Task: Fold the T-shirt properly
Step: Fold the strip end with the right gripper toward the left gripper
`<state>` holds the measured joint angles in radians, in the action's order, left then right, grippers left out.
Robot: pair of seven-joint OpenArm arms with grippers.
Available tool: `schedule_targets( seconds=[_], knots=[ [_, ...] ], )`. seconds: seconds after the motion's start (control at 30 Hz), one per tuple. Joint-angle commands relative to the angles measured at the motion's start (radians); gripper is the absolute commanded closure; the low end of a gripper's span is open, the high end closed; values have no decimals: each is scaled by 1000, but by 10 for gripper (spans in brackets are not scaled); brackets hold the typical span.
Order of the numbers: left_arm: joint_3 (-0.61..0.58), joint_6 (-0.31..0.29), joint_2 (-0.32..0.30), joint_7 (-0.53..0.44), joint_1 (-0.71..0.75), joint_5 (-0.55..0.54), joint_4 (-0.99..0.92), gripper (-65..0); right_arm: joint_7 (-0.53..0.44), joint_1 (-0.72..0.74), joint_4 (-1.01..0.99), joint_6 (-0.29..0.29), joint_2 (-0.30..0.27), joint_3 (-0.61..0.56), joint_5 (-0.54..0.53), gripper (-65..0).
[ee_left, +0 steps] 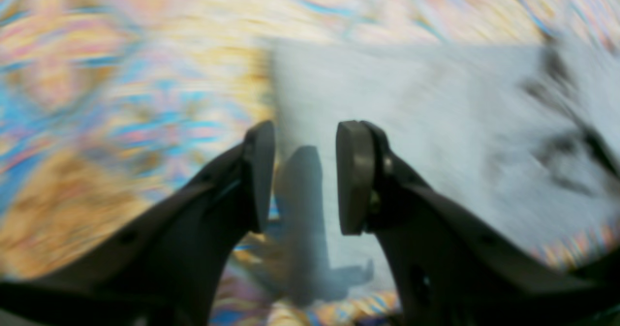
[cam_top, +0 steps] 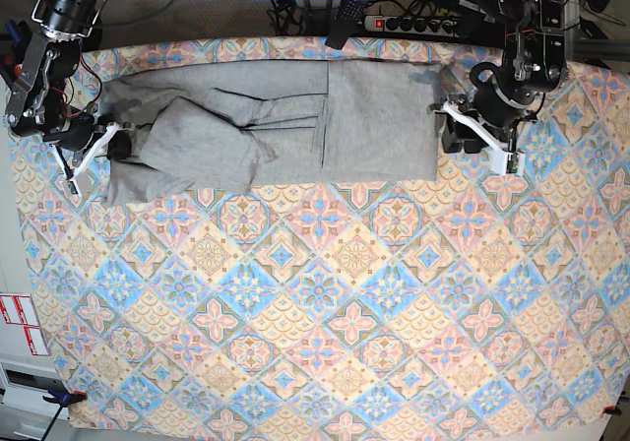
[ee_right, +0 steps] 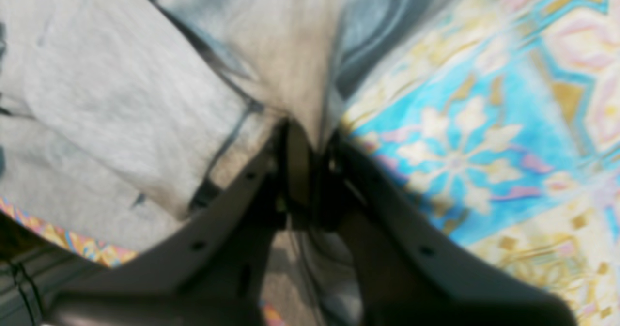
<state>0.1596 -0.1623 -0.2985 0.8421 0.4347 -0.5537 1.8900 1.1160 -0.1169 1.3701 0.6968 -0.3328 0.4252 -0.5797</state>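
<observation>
Your right gripper [ee_right: 310, 147]: jaws clamped together on a pinched ridge of the T-shirt [ee_right: 121, 103] (view soft) | your left gripper [ee_left: 305, 176]: jaws apart, nothing between them, the T-shirt's edge just beyond the fingertips | T-shirt lies partly folded on the tablecloth [cam_top: 325, 303], stretching between both grippers.

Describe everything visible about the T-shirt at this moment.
The T-shirt is heather-grey, soft cotton-looking knit, lying partly folded along the far edge of the patterned tablecloth. Its layers overlap with creases and a seam near the middle; the end by the right gripper is rumpled. That gripper is shut on a pinched fold of fabric, seen clearly in the right wrist view. The left gripper stands open at the opposite edge, not gripping. Blurred dark marks show in the left wrist view.
</observation>
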Motion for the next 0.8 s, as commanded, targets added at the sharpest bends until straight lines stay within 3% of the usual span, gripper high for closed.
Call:
schedule_targets(
  seconds=[0.0,0.17,0.33,0.47,0.77],
  knots=[
    [30,-7,-3,-17,2,-16,15,-202,-14,30,9,1,-22,31,20,0],
    [116,-7,9,-16,8,-16,15,-202,-9,93,9,1,-22,79,169,0],
    [154,-9,9,-16,10,-16,15,-200,-6,96,58,1,-21,68,180,0],
    [168,-9,9,-16,10,-16,15,-199,40,13,194,1,-18,44,180,0],
    [179,-9,11,-16,10,-13,15,-199,37,-106,516,1,73,-248,180,0]
  ],
)
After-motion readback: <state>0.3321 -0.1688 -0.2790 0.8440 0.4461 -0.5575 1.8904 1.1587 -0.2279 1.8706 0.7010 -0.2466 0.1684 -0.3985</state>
